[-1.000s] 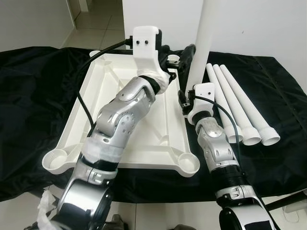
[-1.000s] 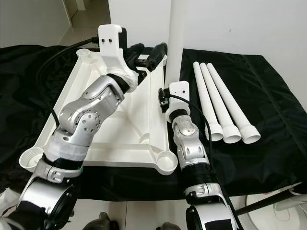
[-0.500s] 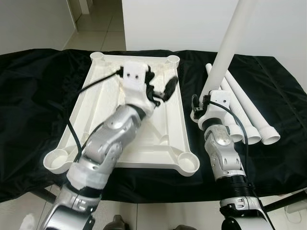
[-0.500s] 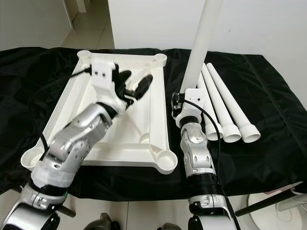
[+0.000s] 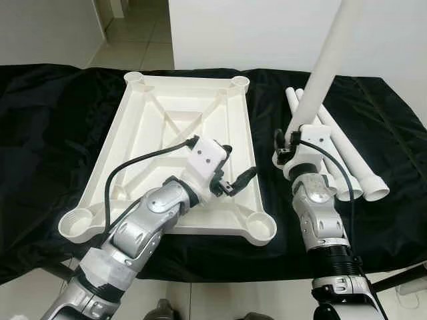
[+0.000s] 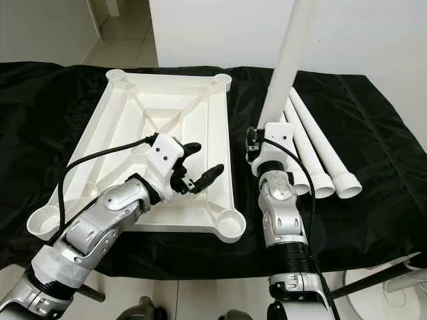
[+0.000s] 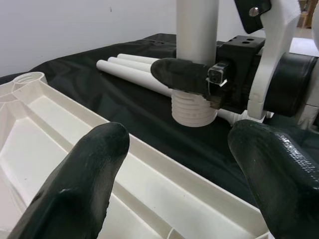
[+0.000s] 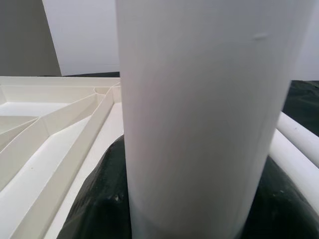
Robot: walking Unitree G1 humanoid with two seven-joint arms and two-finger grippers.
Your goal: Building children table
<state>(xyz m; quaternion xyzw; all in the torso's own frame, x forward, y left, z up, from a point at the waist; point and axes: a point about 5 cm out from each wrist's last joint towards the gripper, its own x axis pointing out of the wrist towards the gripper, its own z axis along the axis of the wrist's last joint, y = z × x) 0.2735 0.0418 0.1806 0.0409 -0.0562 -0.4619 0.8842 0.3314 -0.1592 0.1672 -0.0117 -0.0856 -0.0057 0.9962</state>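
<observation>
Since a second ago the left claw (image 5: 235, 183) has dropped from the far end of the upside-down tabletop (image 5: 160, 133) to its near right rim, fingers spread and empty. Right claw (image 7: 199, 79) is clamped on a white leg (image 5: 320, 73), holding it upright just right of the tabletop, threaded end hanging over the black-covered surface (image 5: 53, 113). Three more legs (image 5: 347, 157) lie further right. All four corner sockets look empty, so I'd say assembly has barely started.
</observation>
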